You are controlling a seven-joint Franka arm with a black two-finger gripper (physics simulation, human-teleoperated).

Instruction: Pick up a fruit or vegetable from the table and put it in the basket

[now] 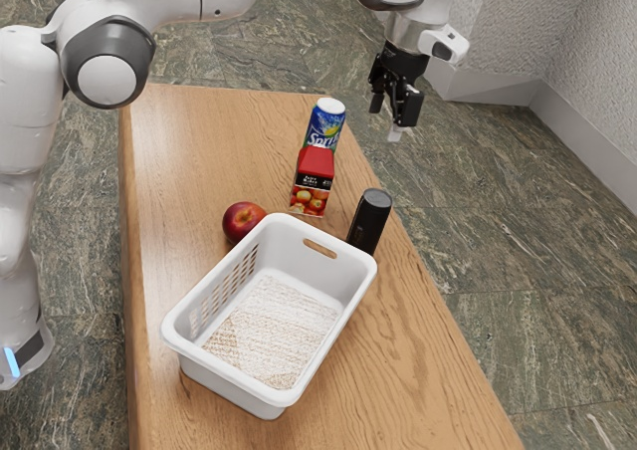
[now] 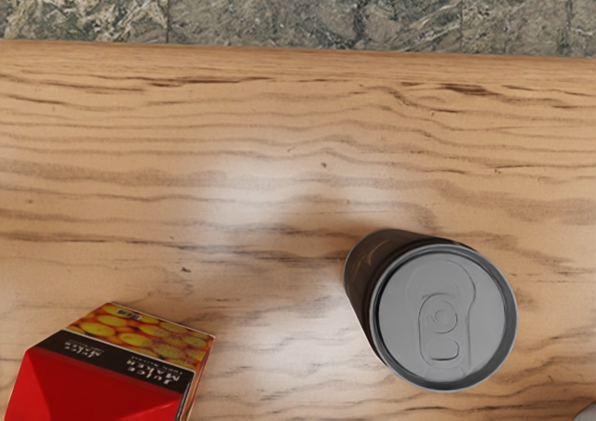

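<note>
We find the apple [image 1: 243,221] on the table [image 1: 428,370], not in the basket [image 1: 234,392]. It lies just outside the basket's upper end in the exterior view; whether it touches the wall we cannot tell. The basket is upright and empty. Outward from the apple, toward the exterior view's right, stands the juice carton [image 1: 315,181], with the Sprite can [image 1: 325,123] behind it and the dark can [image 1: 370,221] near the basket's corner. The metal-topped can in the wrist view is, in our judgement, that same dark can. The gripper [image 1: 395,107] hangs high, well apart from the apple; its jaws stand open.

We judge the pick as yet to be made, and the next move to be a travel back over the carton, then a descent on the apple.

Hazards noted:
- A low crossing could topple the carton or either can — they stand between gripper and apple, or close to that path.
- The basket wall leaves little room on one side; a descent placed too near it could strike the rim and shove the basket.
- An off-centre closing would likely roll the round, smooth apple away.
- Too small a lift could catch the apple on the rim and knock it loose.
</note>
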